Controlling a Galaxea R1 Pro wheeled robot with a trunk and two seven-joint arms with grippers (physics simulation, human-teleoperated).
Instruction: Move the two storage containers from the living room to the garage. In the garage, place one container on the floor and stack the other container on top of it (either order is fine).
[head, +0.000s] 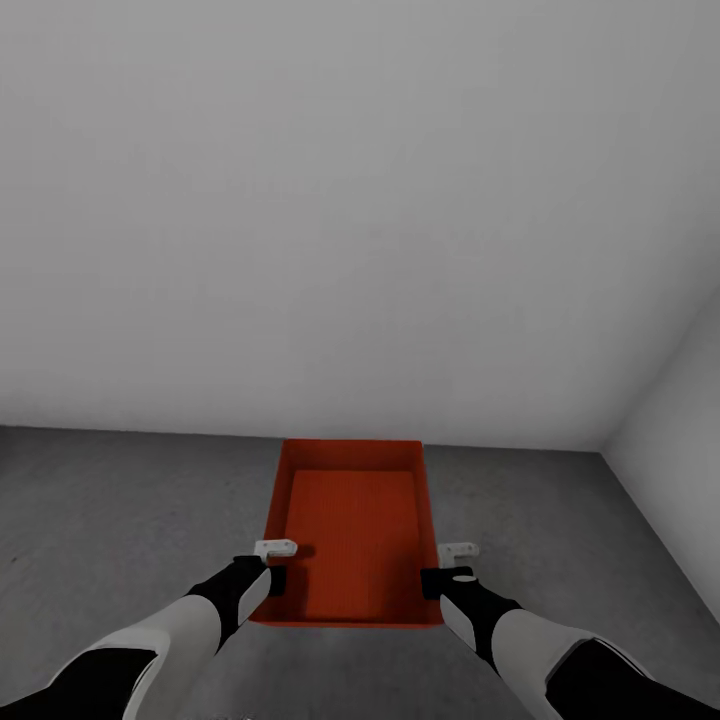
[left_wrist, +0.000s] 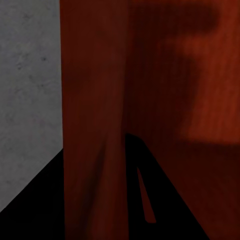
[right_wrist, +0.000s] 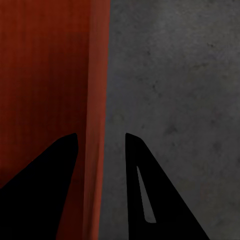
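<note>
Both forearms reach forward from the bottom of the head view, each ending at a long side of one red-orange storage container (head: 352, 530). Left tool (head: 272, 572) straddles the near left wall: in its wrist view the wall (left_wrist: 92, 125) runs between two dark fingers (left_wrist: 150, 200), so it appears clamped on that rim. Right tool (head: 440, 575) does likewise on the right wall, one finger (right_wrist: 42, 175) inside the bin and one outside, the wall (right_wrist: 95, 125) between them.

The container sits over the dark grey concrete floor (head: 110, 520) of the garage, close to the white wall (head: 360, 200); whether it rests on the floor or hangs just above, I cannot tell.

Risks, as I judge them: both holds are near the bin's close end, so the far end could sag or tip. If one tool lets go before the other, the bin may twist and land skewed, leaving a poor base for stacking the second container.
</note>
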